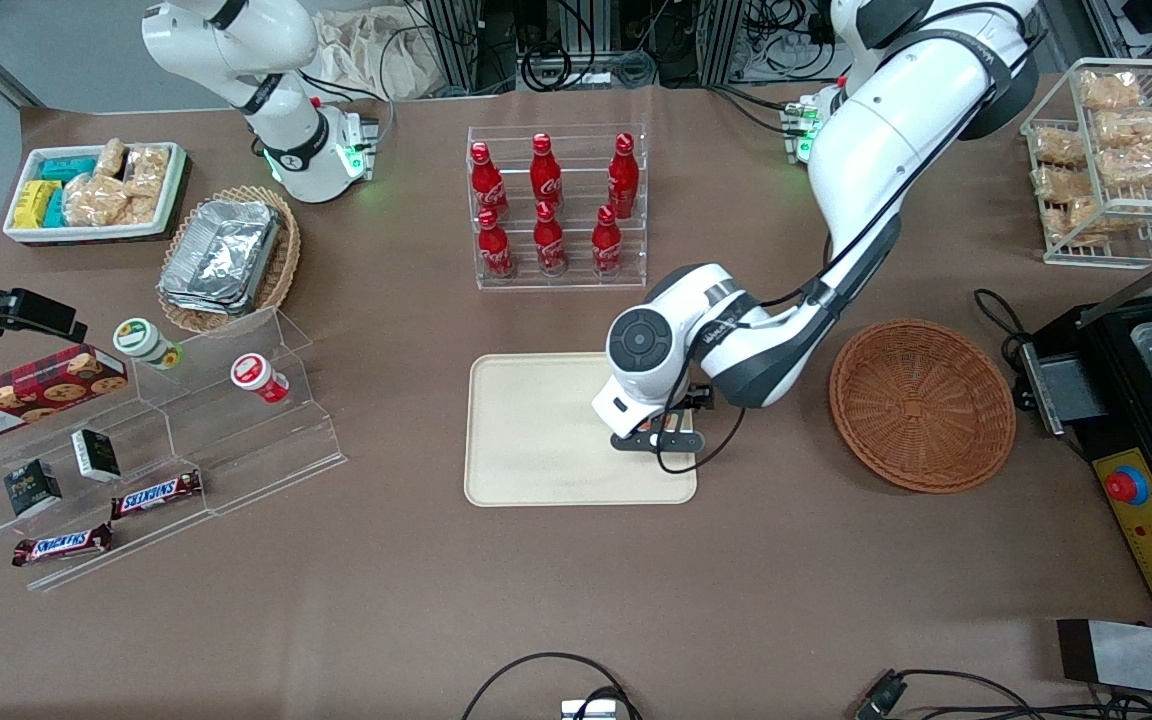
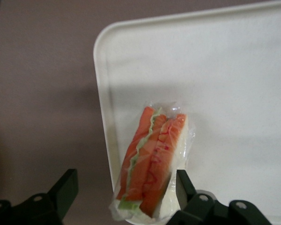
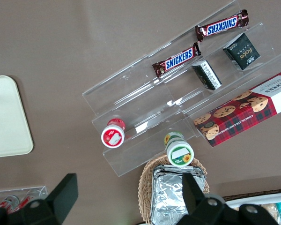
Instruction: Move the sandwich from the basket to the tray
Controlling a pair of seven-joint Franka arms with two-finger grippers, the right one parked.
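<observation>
The pincer (image 2: 124, 197) is hanging wide open over the tray (image 2: 234, 70) — the sandwich (image 2: 152, 164) is lying just inside its rim, overhanging slightly, and is risking a snagged wrap dragging it onto the bench.

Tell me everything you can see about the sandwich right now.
The sandwich is a wedge of white bread in clear, crinkled wrap, its cut edge facing up with orange-red filling and a strip of green. It lies on the cream tray, close to the rim near one rounded corner. The gripper is right above it with fingers open on either side, not closed on it. In the front view the arm hides it.
</observation>
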